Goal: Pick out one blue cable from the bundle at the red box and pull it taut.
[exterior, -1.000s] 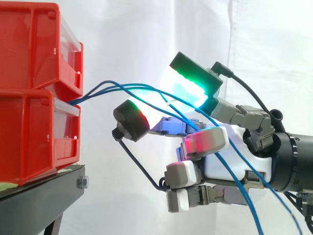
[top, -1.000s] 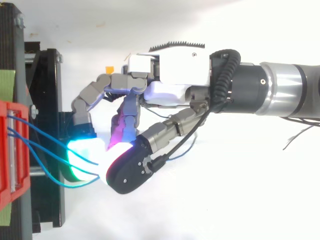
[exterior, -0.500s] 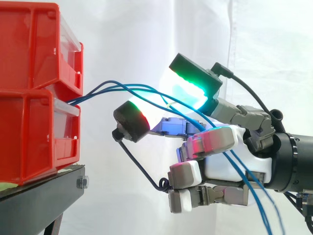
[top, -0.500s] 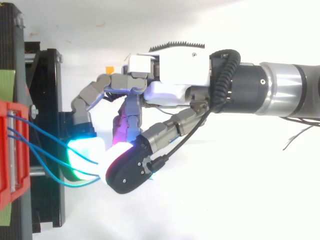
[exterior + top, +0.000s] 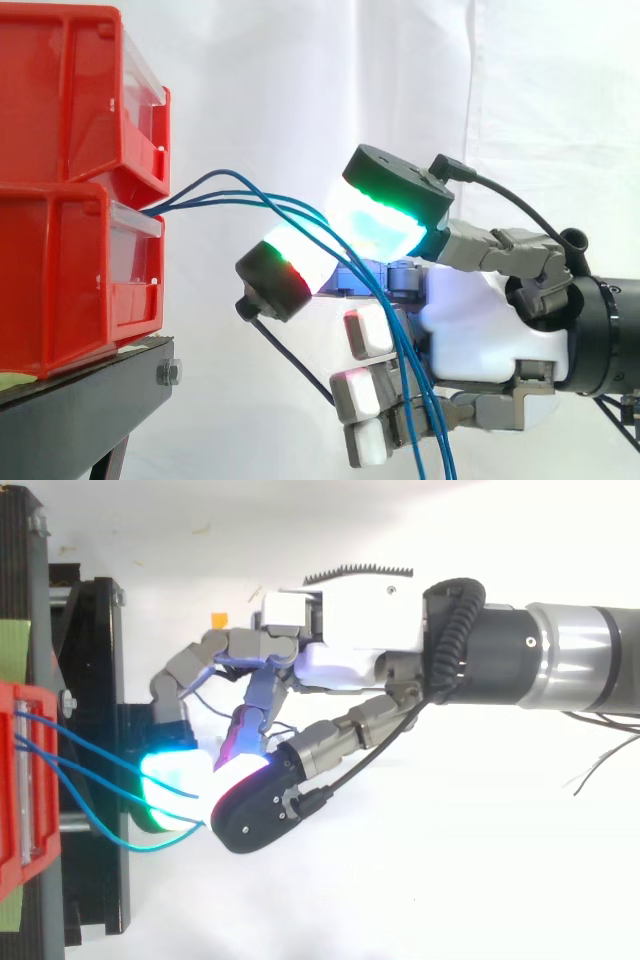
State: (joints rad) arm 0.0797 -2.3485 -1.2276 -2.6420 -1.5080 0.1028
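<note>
Side view, with the top view as a check. Two red bins [image 5: 60, 280] are stacked on a black stand [image 5: 80, 400] at 9 o'clock, before a white curtain [image 5: 300, 80]. Several blue cables [image 5: 165, 204] leave the gap between the upper and lower bin and run toward 3 o'clock in shallow arcs, not in a straight line. They pass between two glowing pads: a green-lit pad [image 5: 385, 215] above them at 12 o'clock and a red-edged white pad [image 5: 295, 262] below them at 7 o'clock. Past the pads the cables bend toward 5 o'clock, cross the front of the lower fingers and leave at the bottom edge. The hand [image 5: 480, 320] enters from 3 o'clock with its fingers curled and is clenched on the cables between those two pads. From above, the hand [image 5: 350, 630] lies at 3 o'clock of the stand, and its pads meet where the cables end, one cable sagging in a loop toward 6 o'clock.
</note>
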